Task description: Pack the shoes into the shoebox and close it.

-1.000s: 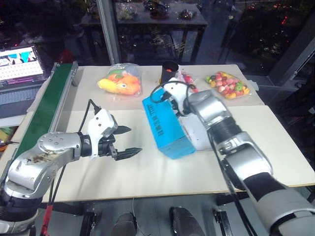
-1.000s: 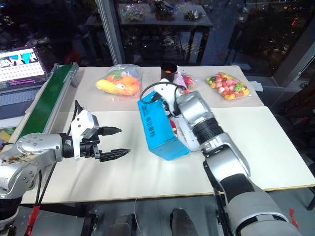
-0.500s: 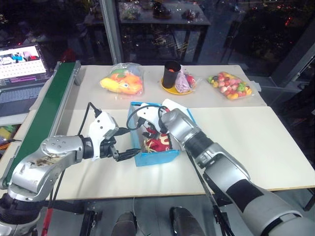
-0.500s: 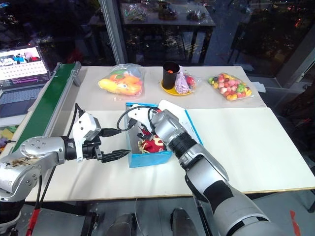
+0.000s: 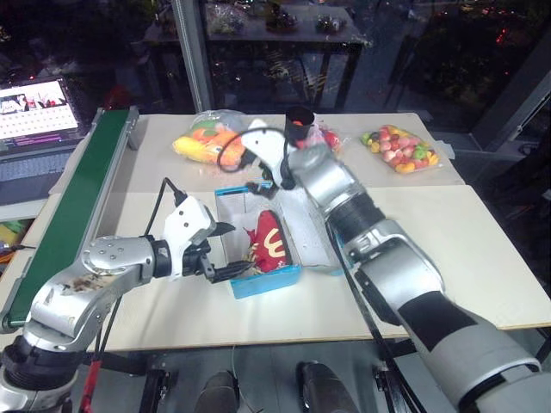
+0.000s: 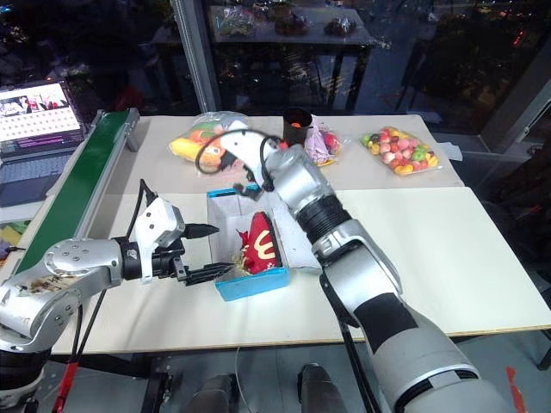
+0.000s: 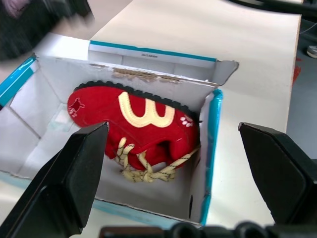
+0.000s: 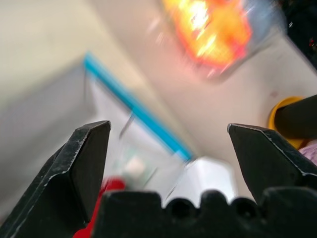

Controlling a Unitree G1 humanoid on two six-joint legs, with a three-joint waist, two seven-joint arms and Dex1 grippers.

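Note:
The blue shoebox point(image 5: 266, 280) lies open on the table, white inside, its lid point(image 5: 312, 231) folded flat to the right. A red shoe point(image 5: 269, 243) with a white logo and cream laces point(image 7: 143, 166) lies on its side in it. My left gripper point(image 5: 225, 251) is open at the box's left wall, one finger point(image 7: 74, 181) on each side of the near corner, holding nothing. My right gripper point(image 5: 261, 182) hangs open above the box's far end, clear of the shoe, and its wrist view shows the blue rim point(image 8: 141, 111) below.
A green conveyor point(image 5: 77, 194) runs along the table's left edge, with a laptop point(image 5: 34, 107) beyond it. Along the far side lie an orange toy-fruit bag point(image 5: 207, 142), a black cup on a yellow plate point(image 5: 299, 120), a pink bag point(image 6: 318, 142) and a colourful fruit bag point(image 5: 399, 148).
The box, propped up on its side a second ago, has come down flat towards my left gripper with the lid fallen open. My right gripper has lifted out of it.

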